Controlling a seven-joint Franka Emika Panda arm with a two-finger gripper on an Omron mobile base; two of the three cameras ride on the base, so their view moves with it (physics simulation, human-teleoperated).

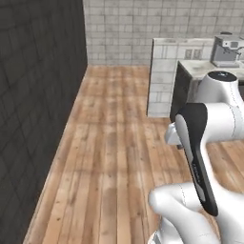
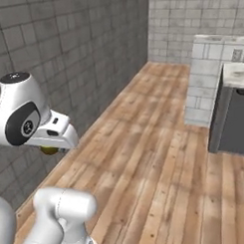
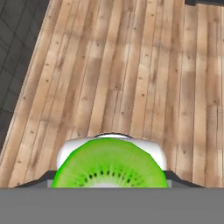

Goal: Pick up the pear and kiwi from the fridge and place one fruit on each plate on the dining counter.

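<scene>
The kiwi (image 3: 109, 164) is clamped between the jaws of the gripper (image 3: 109, 181) and is carried above the wooden floor (image 3: 131, 65), near the dark tiled wall (image 1: 33, 95). The kiwi is judged to be out of the fridge. Placement on a plate is outstanding; the pear remains to be fetched.

Base views flank the arm; hand view faces the floor (image 3: 131, 65).
</scene>
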